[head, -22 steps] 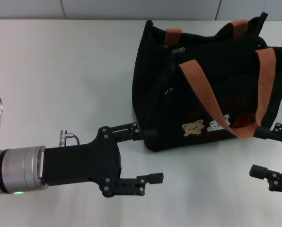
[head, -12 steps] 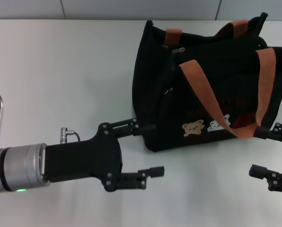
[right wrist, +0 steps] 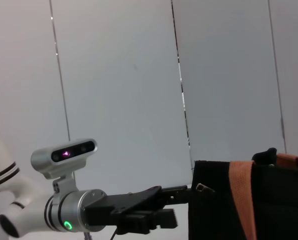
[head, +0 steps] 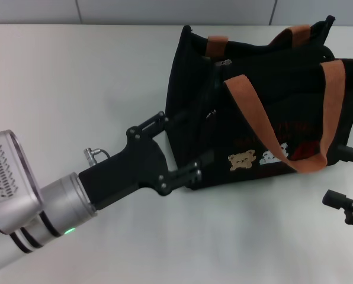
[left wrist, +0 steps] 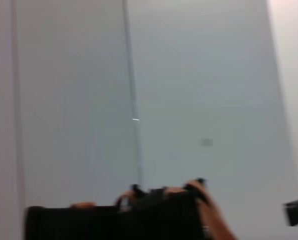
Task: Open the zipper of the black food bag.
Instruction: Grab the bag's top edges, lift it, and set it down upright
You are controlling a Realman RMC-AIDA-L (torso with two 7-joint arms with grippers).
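Note:
The black food bag [head: 265,118] stands on the white table [head: 76,77], with orange-brown handles, a bear patch and a white patch on its near side. Its zipper [head: 215,89] runs down the bag's left part, with small silvery pull tabs at both ends. My left gripper [head: 195,137] is open, its two fingers reaching against the bag's left end just below the zipper. The right wrist view shows this left gripper [right wrist: 181,204] beside the bag [right wrist: 249,200] and one pull tab [right wrist: 201,188]. My right gripper [head: 345,177] is open at the bag's lower right corner, holding nothing.
The left wrist view shows the bag's top [left wrist: 139,215] low in the picture, a grey panelled wall [left wrist: 189,75] behind it, and a right gripper finger [left wrist: 296,210] at the edge. White table spreads left of and in front of the bag.
My left arm has swung forward and slightly down and turned its wrist, so its open fingers now lie against the bag's left end. My right gripper has shifted slightly toward the right edge.

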